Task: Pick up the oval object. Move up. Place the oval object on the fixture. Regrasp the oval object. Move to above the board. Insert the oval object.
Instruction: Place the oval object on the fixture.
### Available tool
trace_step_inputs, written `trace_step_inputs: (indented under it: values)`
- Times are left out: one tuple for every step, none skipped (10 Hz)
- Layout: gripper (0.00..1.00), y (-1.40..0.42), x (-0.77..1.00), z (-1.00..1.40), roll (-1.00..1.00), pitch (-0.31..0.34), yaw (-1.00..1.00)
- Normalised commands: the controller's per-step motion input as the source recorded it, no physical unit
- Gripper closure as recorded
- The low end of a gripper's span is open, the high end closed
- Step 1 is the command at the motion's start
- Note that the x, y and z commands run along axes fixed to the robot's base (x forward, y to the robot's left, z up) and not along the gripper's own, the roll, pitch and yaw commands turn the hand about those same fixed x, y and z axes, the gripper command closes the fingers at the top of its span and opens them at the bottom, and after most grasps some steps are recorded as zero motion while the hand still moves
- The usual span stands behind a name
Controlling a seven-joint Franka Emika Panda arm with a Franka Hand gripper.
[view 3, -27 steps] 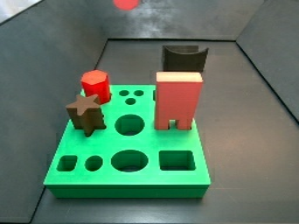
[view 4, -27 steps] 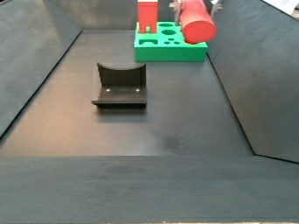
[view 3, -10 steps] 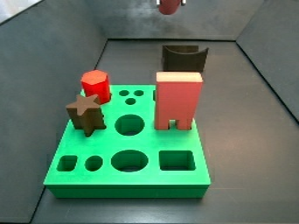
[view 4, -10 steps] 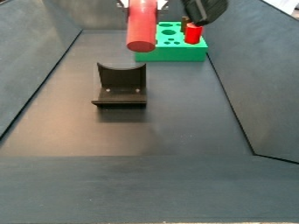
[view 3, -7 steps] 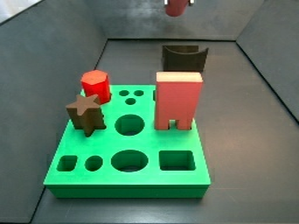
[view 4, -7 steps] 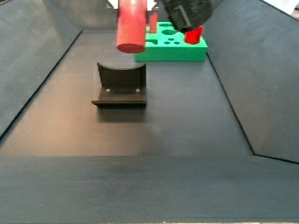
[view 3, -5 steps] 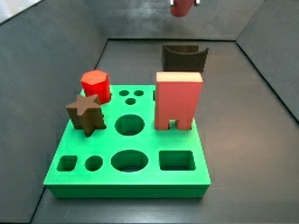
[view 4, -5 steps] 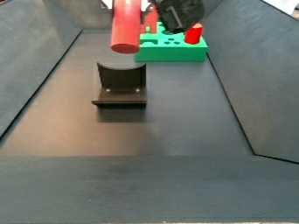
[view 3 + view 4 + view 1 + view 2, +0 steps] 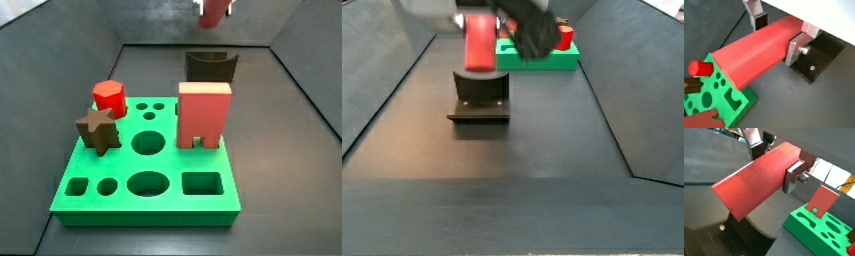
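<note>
The oval object [image 9: 756, 52] is a long light-red rod held crosswise in my gripper [image 9: 777, 31], whose silver fingers [image 9: 797, 46] are shut on its upper part. Both wrist views show this grip [image 9: 774, 163]. In a side view the oval object [image 9: 478, 44] hangs in the air just above the dark fixture [image 9: 478, 98] with its curved notch, gripper [image 9: 509, 28] blurred beside it. The other side view shows the oval object [image 9: 214, 12] high above the fixture [image 9: 209, 67]. The green board [image 9: 150, 178] with its shaped holes lies in front.
On the board stand a wide red two-legged block [image 9: 203, 113], a short red peg [image 9: 110, 97] and a brown star-shaped peg [image 9: 96, 128]. Sloped dark walls [image 9: 623, 90] enclose the floor on both sides.
The gripper has carried the oval object away from the board, and it now hangs lower over the fixture. The pieces on the board have stayed put.
</note>
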Motion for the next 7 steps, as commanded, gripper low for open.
trace_step_inputs:
  values:
    - [1.00, 0.14, 0.16, -1.00, -0.84, 0.301, -0.17]
    - [1.00, 0.14, 0.16, -1.00, -0.69, 0.247, -0.22]
    - [1.00, 0.14, 0.17, -1.00, -0.47, 0.172, -0.26]
    - [1.00, 0.14, 0.18, -1.00, -0.31, 0.119, -0.27]
    - [1.00, 0.13, 0.19, -1.00, -0.22, 0.062, -0.26]
    - [1.00, 0.12, 0.17, -0.90, -0.18, 0.012, -0.24]
    - [1.00, 0.09, 0.14, -0.63, -0.17, -0.037, -0.21]
